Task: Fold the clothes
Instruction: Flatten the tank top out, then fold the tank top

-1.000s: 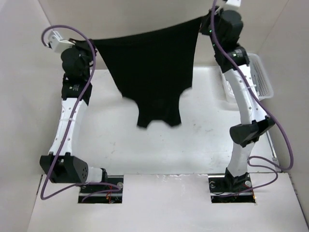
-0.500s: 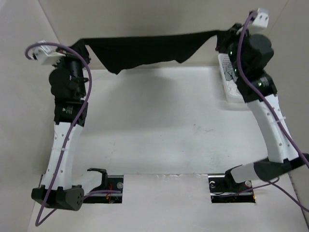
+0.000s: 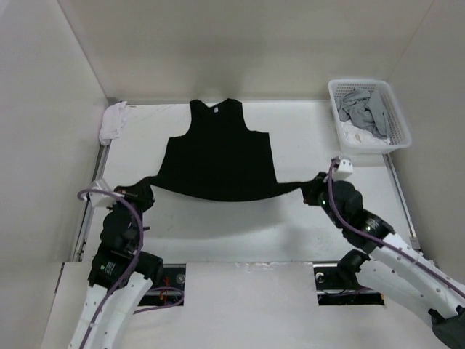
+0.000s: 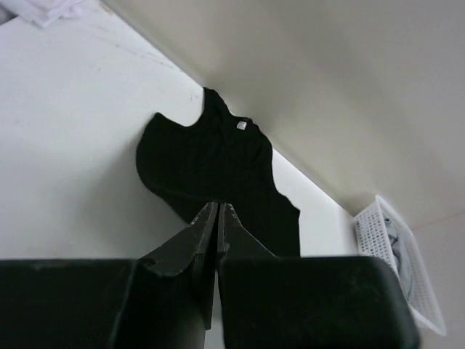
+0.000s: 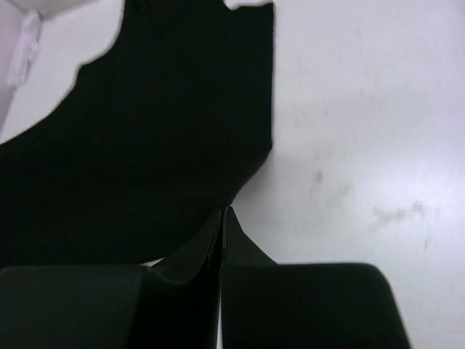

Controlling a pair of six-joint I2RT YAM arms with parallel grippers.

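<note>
At the near corners of black garment (image 3: 218,156), hem is being pinched between pressed-together fingers of left gripper (image 4: 218,211) and right gripper (image 5: 222,214).

The top camera looks down from above and behind the arm bases, taking in the whole desk (image 3: 312,145) and its walls. The left wrist camera sits just behind the left end effector (image 4: 219,207), looking low across the desk toward the far right corner. The right wrist camera looks at a low slant past the right end effector (image 5: 221,212), close to the desk. All three share the black garment (image 3: 218,156); top and left wrist also share the basket (image 3: 367,83).
</note>
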